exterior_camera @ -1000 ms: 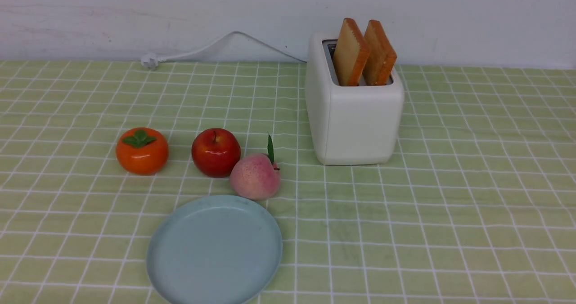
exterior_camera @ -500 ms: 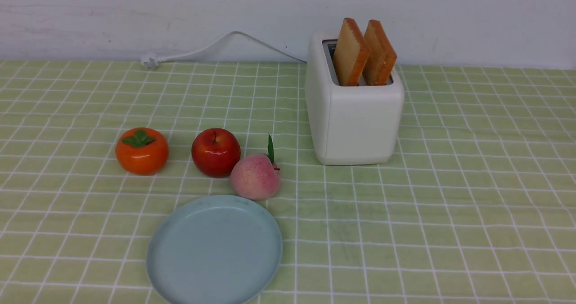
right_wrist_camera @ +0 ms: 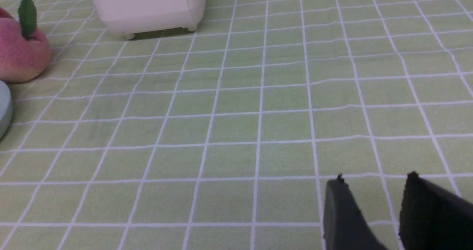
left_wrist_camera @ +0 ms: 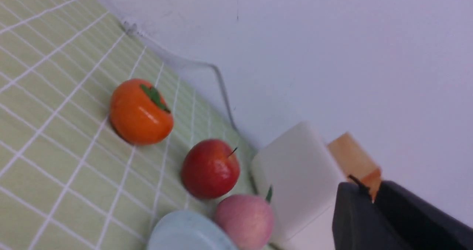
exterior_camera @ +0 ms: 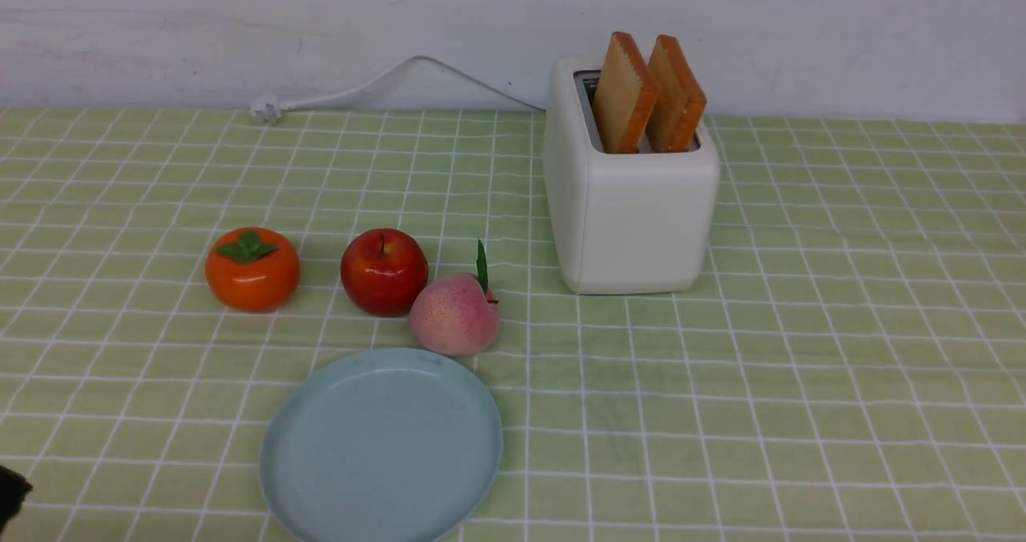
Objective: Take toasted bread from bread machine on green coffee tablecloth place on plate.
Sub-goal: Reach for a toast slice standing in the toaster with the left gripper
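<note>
Two toast slices (exterior_camera: pixel 624 97) stand in the white toaster (exterior_camera: pixel 633 213), upper right of the frame; left gripper (left_wrist_camera: pixel 371 195) pressed together, right gripper (right_wrist_camera: pixel 376 177) slightly spread.

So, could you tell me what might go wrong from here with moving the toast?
1. The two slices of toasted bread lean close together in the bread machine; gripping one may snag the other.
2. The peach sits right by the plate rim; a lowered slice could bump it.
</note>
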Controlling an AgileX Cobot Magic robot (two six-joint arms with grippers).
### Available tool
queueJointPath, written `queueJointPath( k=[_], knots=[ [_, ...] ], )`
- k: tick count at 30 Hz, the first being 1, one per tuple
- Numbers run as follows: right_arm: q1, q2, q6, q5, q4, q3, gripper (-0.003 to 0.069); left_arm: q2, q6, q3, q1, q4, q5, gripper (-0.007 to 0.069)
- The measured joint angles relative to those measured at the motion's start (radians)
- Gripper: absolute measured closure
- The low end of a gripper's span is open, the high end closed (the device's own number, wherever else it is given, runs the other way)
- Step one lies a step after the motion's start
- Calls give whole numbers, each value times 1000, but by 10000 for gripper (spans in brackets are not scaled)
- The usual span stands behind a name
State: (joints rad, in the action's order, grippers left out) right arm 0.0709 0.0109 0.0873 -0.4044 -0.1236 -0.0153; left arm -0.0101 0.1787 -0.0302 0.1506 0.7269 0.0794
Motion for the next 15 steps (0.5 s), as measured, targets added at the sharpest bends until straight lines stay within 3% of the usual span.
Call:
queueJointPath(
  k=[4, 6, 9, 15],
  knots=[
    [0, 0, 0, 0, -1, 0, 418, 0, -14, 1, 0, 96, 15, 547],
    [0, 0, 0, 0, 3, 0, 418, 0, -60, 26, 0, 100, -55, 565],
    [0, 0, 0, 5, 10, 0, 418, 0, -179, 126, 0, 80, -163, 631],
    [0, 0, 23, 98, 24, -11, 418, 135, -428, 370, 0, 20, -333, 638]
  ],
)
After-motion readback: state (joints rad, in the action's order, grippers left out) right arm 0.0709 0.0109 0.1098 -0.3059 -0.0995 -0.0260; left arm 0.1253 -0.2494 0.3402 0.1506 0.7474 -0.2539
